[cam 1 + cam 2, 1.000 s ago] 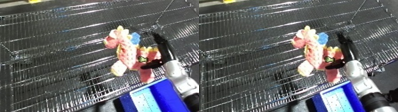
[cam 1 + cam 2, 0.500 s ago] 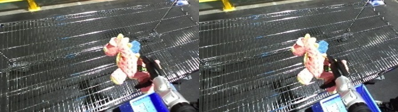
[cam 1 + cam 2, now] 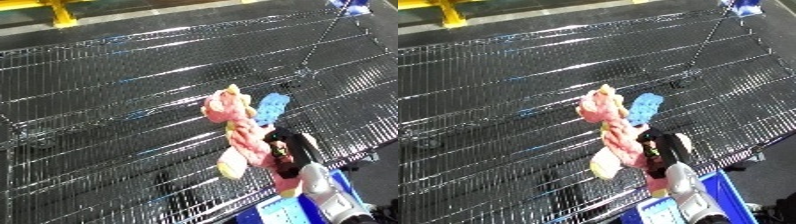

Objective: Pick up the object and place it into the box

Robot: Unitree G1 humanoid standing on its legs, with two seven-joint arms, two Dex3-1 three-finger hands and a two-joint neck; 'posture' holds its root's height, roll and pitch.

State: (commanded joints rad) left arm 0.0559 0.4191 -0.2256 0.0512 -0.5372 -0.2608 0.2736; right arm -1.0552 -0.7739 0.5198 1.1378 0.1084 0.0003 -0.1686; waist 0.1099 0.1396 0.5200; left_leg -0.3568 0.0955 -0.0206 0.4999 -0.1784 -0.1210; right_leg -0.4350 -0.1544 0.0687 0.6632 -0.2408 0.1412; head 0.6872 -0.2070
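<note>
The right hand [image 3: 286, 150], fingers curled round the lower body of the pink plush toy [image 3: 238, 131], held it above the wire-mesh surface [image 3: 115, 100] near its right edge; soft, light, best gripped mid-body.

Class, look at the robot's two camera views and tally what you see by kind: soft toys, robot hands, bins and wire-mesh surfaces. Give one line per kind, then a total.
Soft toys: 1, the pink plush toy
Robot hands: 1, the right hand, curled round the toy
Bins: 1, the blue bin
Wire-mesh surfaces: 1, the wire mesh
Total: 4
</note>
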